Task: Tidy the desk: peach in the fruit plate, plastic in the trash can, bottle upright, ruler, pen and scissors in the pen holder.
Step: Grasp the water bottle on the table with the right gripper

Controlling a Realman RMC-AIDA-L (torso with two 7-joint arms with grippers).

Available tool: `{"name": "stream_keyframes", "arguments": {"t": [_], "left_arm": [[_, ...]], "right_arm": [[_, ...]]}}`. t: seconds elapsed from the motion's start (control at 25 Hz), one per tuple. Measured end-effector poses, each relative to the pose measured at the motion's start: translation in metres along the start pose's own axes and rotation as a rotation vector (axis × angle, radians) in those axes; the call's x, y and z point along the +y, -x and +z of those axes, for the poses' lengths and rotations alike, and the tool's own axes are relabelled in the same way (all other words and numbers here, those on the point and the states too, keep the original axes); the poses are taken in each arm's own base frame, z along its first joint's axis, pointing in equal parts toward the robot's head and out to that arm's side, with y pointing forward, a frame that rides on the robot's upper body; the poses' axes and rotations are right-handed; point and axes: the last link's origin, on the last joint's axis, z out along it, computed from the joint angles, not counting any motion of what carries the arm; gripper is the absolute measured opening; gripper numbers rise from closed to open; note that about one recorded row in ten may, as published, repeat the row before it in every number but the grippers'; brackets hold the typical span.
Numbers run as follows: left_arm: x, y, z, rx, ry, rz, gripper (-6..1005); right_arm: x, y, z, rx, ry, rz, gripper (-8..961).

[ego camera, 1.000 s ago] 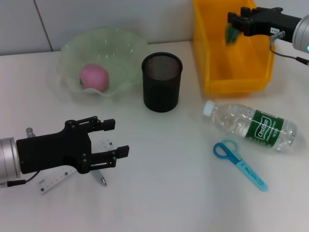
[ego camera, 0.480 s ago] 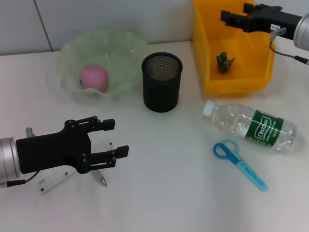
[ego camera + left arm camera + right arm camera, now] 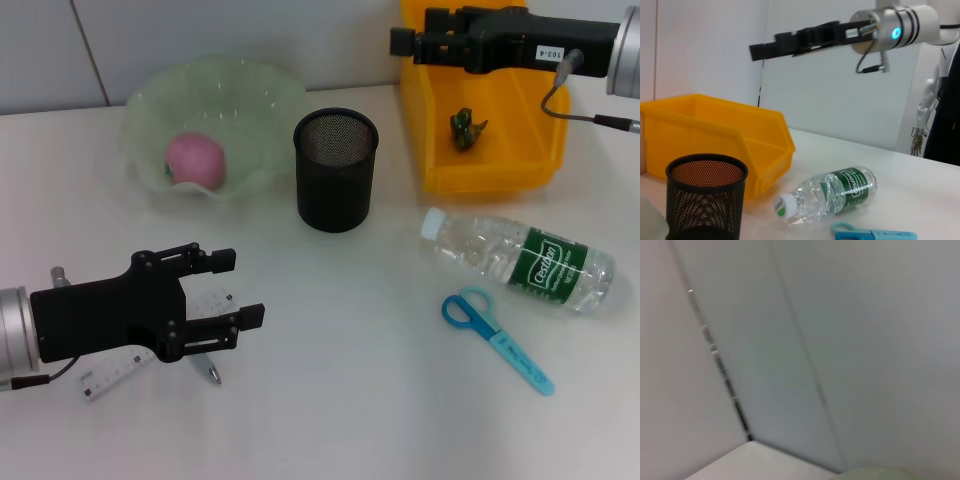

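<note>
Peach (image 3: 194, 159) first, on my far left: it sits in the pale green fruit plate (image 3: 262, 95), so I count that step done. Nearer me on that side, my left claw (image 3: 236, 288) hangs low over the bench (image 3: 340, 370) with its fingers spread and nothing between them, right above the ruler (image 3: 112, 373) and the pen (image 3: 207, 368), both flat and waiting. Moving to the middle, the black mesh pen holder (image 3: 335, 170) stands upright and looks empty from the head view. Right of it, the yellow trash can (image 3: 450, 170) has a crumpled green scrap of plastic (image 3: 465, 128) lying inside, so I judge that item finished too. My right claw (image 3: 402, 42) reaches across above the bin's back edge; its fingers look parted and empty. Below, the bottle (image 3: 520, 260) lies on its side, cap toward the holder, and the blue scissors (image 3: 495, 338) lie flat just beside it. Bottle, ruler, pen and scissors remain, I reckon. White, matte bench; plain grey wall panels behind.
</note>
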Motion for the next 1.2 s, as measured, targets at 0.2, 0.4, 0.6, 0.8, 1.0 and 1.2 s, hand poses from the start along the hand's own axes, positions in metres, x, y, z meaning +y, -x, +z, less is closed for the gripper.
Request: {"name": "stream_keyframes", "arguments": {"t": [0.2, 0.4, 0.6, 0.8, 1.0, 1.2], "left_arm": [[0.0, 0.0, 0.0, 0.0, 0.0, -0.001, 750], [0.001, 0.001, -0.001, 0.0, -0.001, -0.003, 749], [0.0, 0.001, -0.001, -0.001, -0.002, -0.003, 748], [0.0, 0.001, -0.001, -0.002, -0.002, -0.003, 748], [0.001, 0.001, -0.001, -0.001, -0.002, -0.004, 747], [0.001, 0.001, 0.0, 0.001, -0.001, -0.007, 746]], "right_arm": [[0.014, 0.004, -0.009, 0.09, 0.056, -0.079, 772], [0.016, 0.002, -0.014, 0.326, 0.033, -0.125, 772], [0.011, 0.016, -0.018, 0.438, -0.019, -0.134, 772], [0.015, 0.026, -0.023, 0.552, 0.0, -0.177, 771], [0.018, 0.027, -0.022, 0.704, 0.01, -0.204, 771], [0.018, 0.024, -0.019, 0.83, 0.014, -0.206, 771]]}}
